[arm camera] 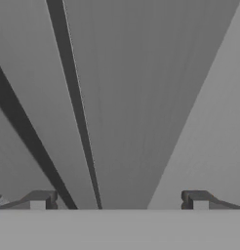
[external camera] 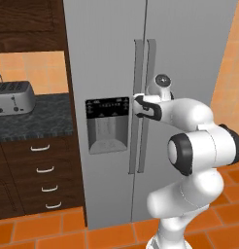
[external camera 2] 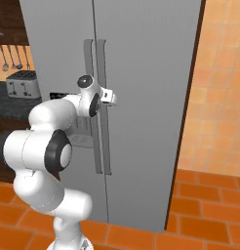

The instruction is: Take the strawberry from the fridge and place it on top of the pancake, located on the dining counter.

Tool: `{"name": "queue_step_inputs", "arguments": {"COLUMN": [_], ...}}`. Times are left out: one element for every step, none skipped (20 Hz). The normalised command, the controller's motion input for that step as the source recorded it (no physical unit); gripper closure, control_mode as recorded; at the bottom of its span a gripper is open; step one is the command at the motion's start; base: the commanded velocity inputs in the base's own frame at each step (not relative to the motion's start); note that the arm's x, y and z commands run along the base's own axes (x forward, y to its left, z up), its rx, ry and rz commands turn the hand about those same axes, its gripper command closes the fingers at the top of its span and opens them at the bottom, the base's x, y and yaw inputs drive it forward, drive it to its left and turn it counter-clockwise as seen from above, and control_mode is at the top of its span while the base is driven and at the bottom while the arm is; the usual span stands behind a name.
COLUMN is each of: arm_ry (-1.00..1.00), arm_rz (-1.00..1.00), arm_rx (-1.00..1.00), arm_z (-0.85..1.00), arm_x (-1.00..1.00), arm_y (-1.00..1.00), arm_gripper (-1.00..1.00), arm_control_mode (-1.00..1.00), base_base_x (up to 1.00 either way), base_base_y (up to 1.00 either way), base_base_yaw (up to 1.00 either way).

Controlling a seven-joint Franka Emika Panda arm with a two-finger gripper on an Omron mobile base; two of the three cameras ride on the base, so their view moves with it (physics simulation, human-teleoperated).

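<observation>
Against the shut fridge (external camera: pixel 111 58) handles (external camera: pixel 139 104), the tool (arm camera: pixel 119 199) stands spread, empty; toaster (external camera: pixel 12 96) left.

We saw a glossy white arm (external camera: pixel 189 146) built of rounded, bulbous segments, with black rings and dark grey round caps at its joints. Its gripper (arm camera: pixel 119 200) had two small dark grey fingers (arm camera: pixel 41 199) with squared tips.

Light-grey fridge (external camera: pixel 107 58), black dispenser panel (external camera: pixel 107 108), orange tiled floor (external camera: pixel 48 228), speckled dark counter (external camera: pixel 39 116)
</observation>
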Motion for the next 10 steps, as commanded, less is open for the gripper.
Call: {"name": "queue_step_inputs", "arguments": {"arm_ry": [-0.05,-0.06,-0.07,-0.06,-0.07,-0.07,-0.10,-0.09,-0.10,-0.09], "arm_rz": [0.03,0.03,0.03,0.03,0.04,0.04,0.04,0.05,0.05,0.05], "arm_rx": [0.03,0.03,0.03,0.03,0.03,0.03,0.04,0.03,0.03,0.02], "arm_z": [-0.12,-0.09,-0.06,-0.07,-0.05,-0.06,0.00,0.00,-0.02,-0.09], "arm_x": [0.13,0.11,0.12,0.15,0.13,0.14,0.08,0.10,0.11,0.24], "arm_y": [-0.46,-0.44,-0.43,-0.39,-0.39,-0.38,-0.39,-0.37,-0.36,-0.19], "arm_gripper": [-1.00,-1.00,-1.00,-1.00,-1.00,-1.00,-1.00,-1.00,-1.00,-1.00], "arm_control_mode": [-1.00,-1.00,-1.00,-1.00,-1.00,-1.00,-1.00,-1.00,-1.00,-1.00], "base_base_x": [0.00,0.00,0.00,0.00,0.00,0.00,0.00,0.00,0.00,0.00], "base_base_y": [0.00,0.00,0.00,0.00,0.00,0.00,0.00,0.00,0.00,0.00], "base_base_yaw": [0.00,0.00,0.00,0.00,0.00,0.00,0.00,0.00,0.00,0.00]}}
